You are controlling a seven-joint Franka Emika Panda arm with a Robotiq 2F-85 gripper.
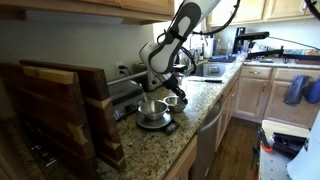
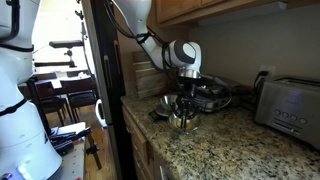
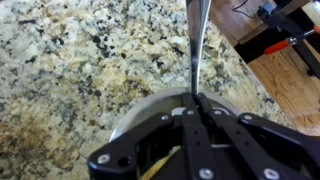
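Wrist view shows my end effector [image 3: 196, 102] closed almost all the way. Its two fingers are pressed together on a slim metal utensil [image 3: 197, 45], whose thin shaft runs straight out from between the fingertips and away across the picture. Right under the fingers lies the pale curved rim of a metal cup [image 3: 140, 108], so I am gripping the utensil just above the cup's mouth. Whether the utensil's far end touches anything, I cannot tell from this view. Around the cup spreads the speckled granite counter [image 3: 70, 60].

In both exterior views my end effector [image 1: 183, 98] [image 2: 185, 98] hangs directly over the metal cup [image 1: 151, 109] [image 2: 183, 121], which stands upright near the front edge of the counter [image 1: 195, 105] [image 2: 225, 140]. In an exterior view the cup sits directly on the counter. A rounded metal part shows just beside my fingers [image 2: 167, 102], but it is too small to say whether it belongs to the utensil.

A stack of wooden boards [image 1: 60, 105] stands well apart from the cup at one end of the counter, and a toaster [image 2: 290, 100] sits against the wall at the other.
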